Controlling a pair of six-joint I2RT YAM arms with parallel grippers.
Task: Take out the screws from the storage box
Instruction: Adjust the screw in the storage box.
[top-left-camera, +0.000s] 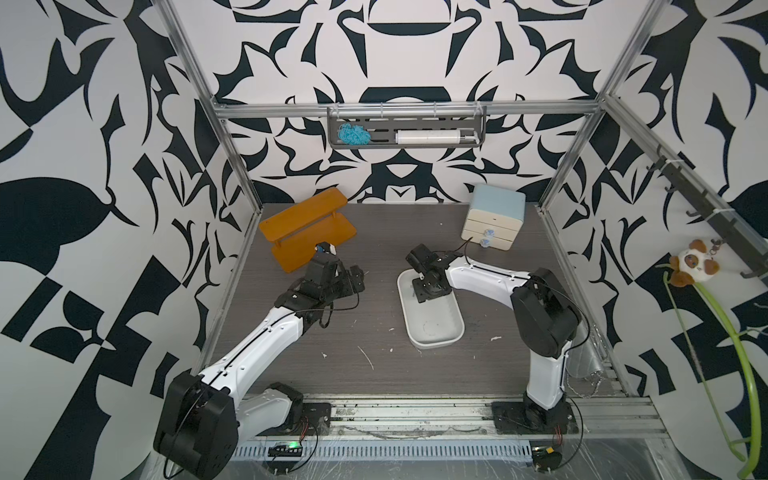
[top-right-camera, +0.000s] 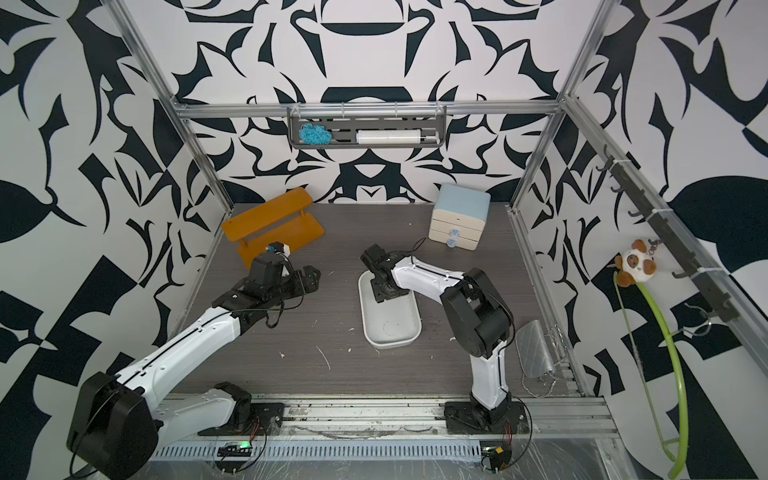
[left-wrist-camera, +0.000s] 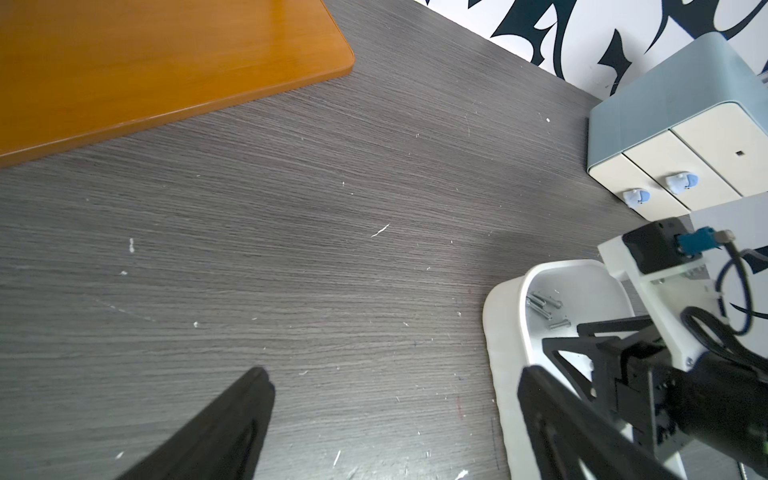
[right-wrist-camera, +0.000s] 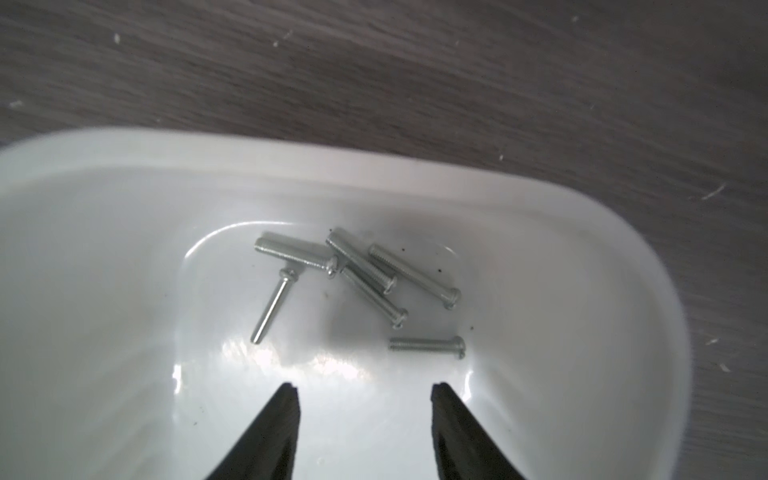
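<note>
Orange wooden shelf (top-left-camera: 307, 232), one piece with two boards, lies at the rear left of the table (top-left-camera: 332, 332). Just in front of it the left arm (top-left-camera: 266, 332) stretches forward from its base at the near left edge, its forearm slanting toward the middle. The left gripper (top-left-camera: 351, 277) hangs over bare tabletop. In the left wrist view its fingers (left-wrist-camera: 232, 419) stand wide apart with nothing between them.

One storage box (top-left-camera: 432, 343) sits mid-table, its long side running away from the bases, well apart from the shelf. The right gripper (right-wrist-camera: 365, 386) points down into the box's far end, its jaws parted and nothing caught between them.

The screws (right-wrist-camera: 361, 282) all lie on the box floor at that far end, just beyond the fingertips. I count six for certain, and the long one at the edge of the heap may be two lying side by side. Five touch or overlap, and one lies alone nearest the tips. In both top views the wrist and gripper cover that end and hide most of them.

The right arm (top-left-camera: 482, 278) rises from the near right edge, bends at the elbow and reaches back-left to the box. Behind it stands one drawer cabinet (top-left-camera: 494, 220) with two knobs (left-wrist-camera: 681, 183). One silver purse (top-right-camera: 536, 349) lies beside the arm at the table's right edge, and one plush toy (top-left-camera: 694, 266) hangs on the right wall.
</note>
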